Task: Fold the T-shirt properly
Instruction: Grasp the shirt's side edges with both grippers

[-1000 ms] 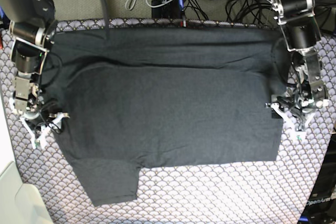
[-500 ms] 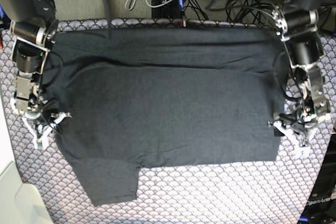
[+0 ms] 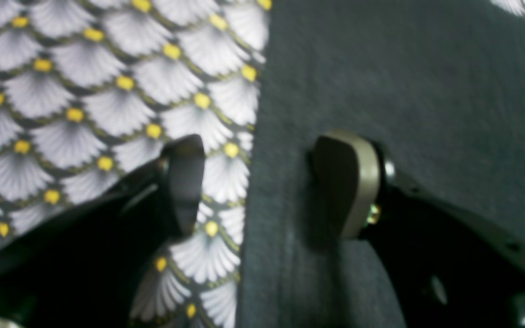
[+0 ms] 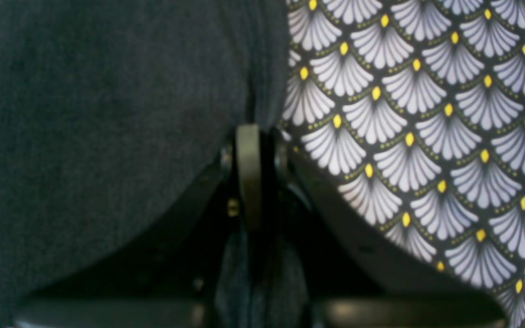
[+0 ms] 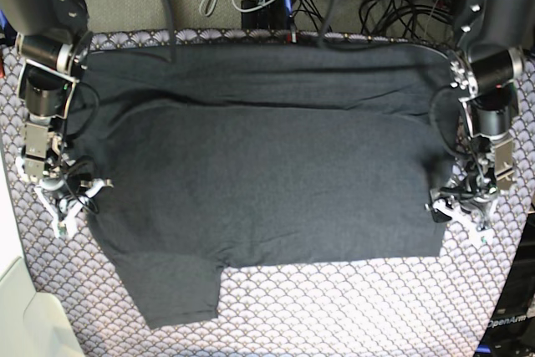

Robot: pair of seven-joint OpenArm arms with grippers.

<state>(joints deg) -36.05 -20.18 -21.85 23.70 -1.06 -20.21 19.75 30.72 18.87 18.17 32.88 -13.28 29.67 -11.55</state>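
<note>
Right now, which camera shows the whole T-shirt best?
The base view: the whole T-shirt lies spread on the patterned cloth. Each wrist view shows only one edge, between the open left claw and in the shut right claw.

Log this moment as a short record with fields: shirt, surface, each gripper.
shirt: dark grey T-shirt lying flat, one sleeve sticking out at the near edge
surface: scallop-patterned cloth under the shirt
right gripper: shut, pinching the shirt's edge
left gripper: open, jaws straddling the shirt's edge, one finger over the patterned cloth, one over the shirt
fold: made on the far side, not yet on the near side
</note>
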